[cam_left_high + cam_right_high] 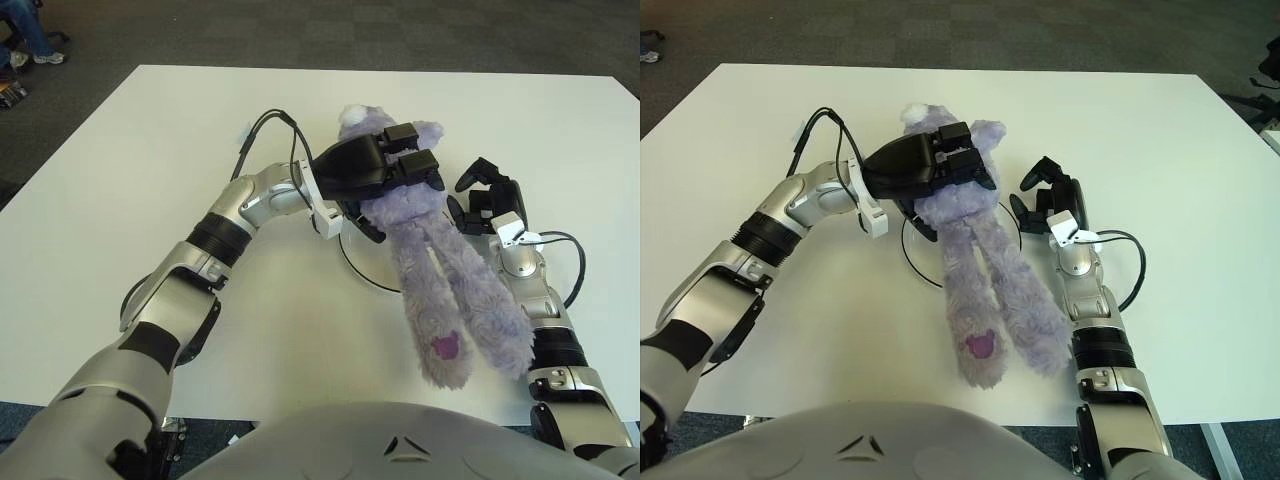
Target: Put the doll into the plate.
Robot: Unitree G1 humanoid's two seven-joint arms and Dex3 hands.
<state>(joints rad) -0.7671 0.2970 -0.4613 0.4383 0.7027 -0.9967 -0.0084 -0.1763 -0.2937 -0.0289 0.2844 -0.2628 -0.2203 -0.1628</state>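
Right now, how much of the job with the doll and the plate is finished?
Done: the left hand has the purple doll gripped at its upper body. In hand: the doll hangs over the plate, its long legs trailing past the rim toward the robot. Left: lowering it, gathering the legs inside the plate and letting go. The right hand shows just right of the doll, holding nothing.

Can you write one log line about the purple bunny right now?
left hand: gripping doll | doll: over plate, legs trailing off | right hand: idle, right of doll

Office: carpet tiles (400,35), white table (150,150)
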